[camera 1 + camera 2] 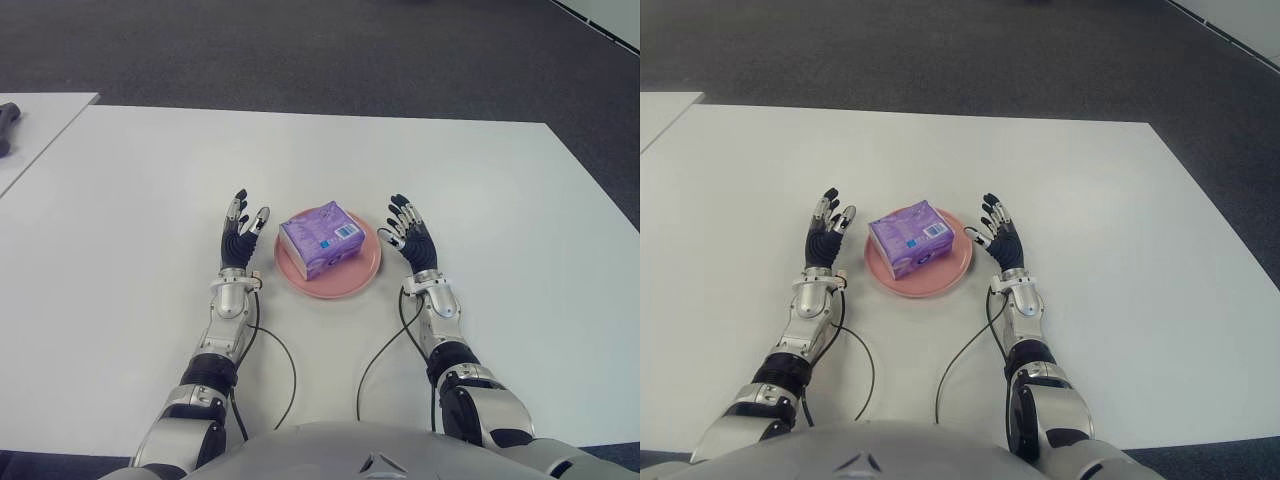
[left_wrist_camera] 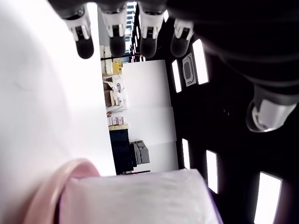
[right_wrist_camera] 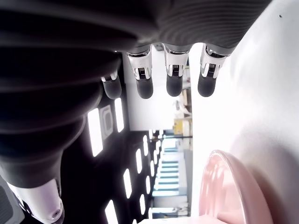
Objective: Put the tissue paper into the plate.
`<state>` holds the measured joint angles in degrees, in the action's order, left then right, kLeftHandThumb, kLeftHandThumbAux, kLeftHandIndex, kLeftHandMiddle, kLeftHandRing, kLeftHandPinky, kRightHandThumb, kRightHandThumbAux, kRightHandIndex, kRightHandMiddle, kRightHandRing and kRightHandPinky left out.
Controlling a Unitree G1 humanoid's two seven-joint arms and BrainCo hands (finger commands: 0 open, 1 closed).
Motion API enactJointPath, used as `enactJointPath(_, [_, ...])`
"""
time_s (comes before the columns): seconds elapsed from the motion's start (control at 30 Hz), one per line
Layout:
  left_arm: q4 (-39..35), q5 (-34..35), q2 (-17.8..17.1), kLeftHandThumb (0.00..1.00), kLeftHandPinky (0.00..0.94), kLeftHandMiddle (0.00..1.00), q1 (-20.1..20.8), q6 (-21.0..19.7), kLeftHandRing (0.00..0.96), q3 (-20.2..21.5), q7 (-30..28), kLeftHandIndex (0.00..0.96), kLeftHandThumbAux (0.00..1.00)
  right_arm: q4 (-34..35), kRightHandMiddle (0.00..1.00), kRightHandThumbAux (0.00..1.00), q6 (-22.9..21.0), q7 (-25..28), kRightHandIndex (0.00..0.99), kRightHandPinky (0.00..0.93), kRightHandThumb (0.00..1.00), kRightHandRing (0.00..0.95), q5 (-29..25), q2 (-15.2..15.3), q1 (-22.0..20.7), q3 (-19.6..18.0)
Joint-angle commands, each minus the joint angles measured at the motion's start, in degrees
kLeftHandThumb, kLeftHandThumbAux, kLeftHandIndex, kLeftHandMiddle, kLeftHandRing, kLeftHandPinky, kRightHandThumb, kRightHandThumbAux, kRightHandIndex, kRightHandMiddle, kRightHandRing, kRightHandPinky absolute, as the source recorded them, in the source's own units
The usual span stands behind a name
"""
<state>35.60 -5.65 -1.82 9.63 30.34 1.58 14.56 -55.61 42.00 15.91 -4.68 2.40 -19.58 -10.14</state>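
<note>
- One purple tissue paper pack (image 1: 320, 238) is seen lying in the one pink plate (image 1: 358, 277), near the middle of the white table (image 1: 500, 220); a blue label is shown on the pack's upper face
- The pack is turned at an angle to the table's edges, and part of the plate's rim is left bare on the side nearest the robot
- Two hands are counted, one on each side of the plate, neither touching the plate or the pack
- The left hand (image 1: 240, 240) is seen just beside the plate on its left, palm turned inward and fingers spread wide, with nothing held
- The right hand (image 1: 410, 238) is seen just beside the plate on its right, likewise palm inward with fingers extended and apart, with nothing held
- In the left wrist view four straightened fingertips (image 2: 117, 46) are shown, with the plate's rim and the pack beyond them
- In the right wrist view four straightened fingertips (image 3: 174, 86) are shown, with the plate's pink rim nearby
- Two dark cables (image 1: 285, 365) are seen running over the table, one from each forearm back toward the robot's body
- One dark object (image 1: 8, 120) is seen on a second white table at the far left; what it is cannot be told
</note>
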Motion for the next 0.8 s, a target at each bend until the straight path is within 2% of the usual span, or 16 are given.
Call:
enactJointPath(0.03, [-0.54,-0.01,0.45,0.0,0.0,0.0,-1.29,-0.82,0.0,-0.02,-0.74,0.0,0.393,-4.55,0.017,0.706,-0.27,0.1,0.042,0.044,0.081,0.002,-1.3,-0.62,6.95,-0.85])
enactJointPath(0.8, [-2.16,-0.92,0.73,0.0,0.0,0.0,-1.87,-2.12,0.0,-0.44,-0.14,0.0,0.38,-5.06,0.017,0.706,-0.73,-0.13,0.042,0.044,0.081,0.002,-1.2,-0.57,6.05,-0.94])
